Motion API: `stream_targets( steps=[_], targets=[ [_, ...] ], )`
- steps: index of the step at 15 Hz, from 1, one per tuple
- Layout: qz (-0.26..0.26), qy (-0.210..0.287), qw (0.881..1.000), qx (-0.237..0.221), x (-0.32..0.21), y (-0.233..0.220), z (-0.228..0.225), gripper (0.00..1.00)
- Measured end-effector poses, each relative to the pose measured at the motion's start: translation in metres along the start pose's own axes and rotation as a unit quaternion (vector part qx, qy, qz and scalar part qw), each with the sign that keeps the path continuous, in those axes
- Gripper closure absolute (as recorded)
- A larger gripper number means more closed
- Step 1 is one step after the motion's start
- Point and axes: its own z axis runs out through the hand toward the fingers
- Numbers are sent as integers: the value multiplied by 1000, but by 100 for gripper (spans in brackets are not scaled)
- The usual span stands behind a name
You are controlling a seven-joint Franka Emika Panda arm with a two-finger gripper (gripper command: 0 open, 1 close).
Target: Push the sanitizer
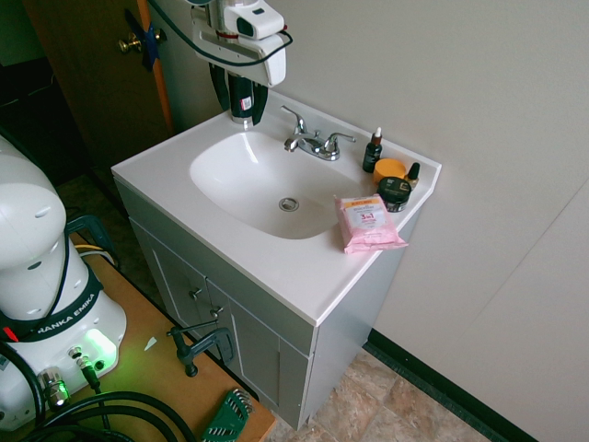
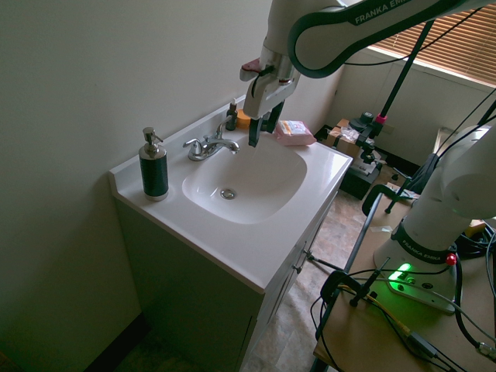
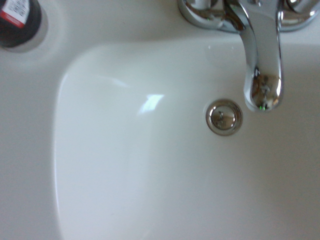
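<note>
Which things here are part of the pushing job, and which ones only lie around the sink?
Part of the job:
- sanitizer, upright at the counter's back corner
- gripper, open, above the basin, apart from the sanitizer

Only lying around:
- faucet
- pink wipes pack
- dropper bottle
- orange-lidded jar
- black jar
</note>
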Motion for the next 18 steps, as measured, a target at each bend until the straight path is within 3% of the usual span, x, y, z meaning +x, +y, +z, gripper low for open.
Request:
stream_targets(
  steps=[9, 10, 18],
  targets=[
    [-11, 19, 1000, 15, -9, -112, -60, 0],
    [-15, 22, 1000, 16, -15, -124, -65, 100],
    [-33, 32, 999, 1, -39, -193, -64, 100]
  ],
)
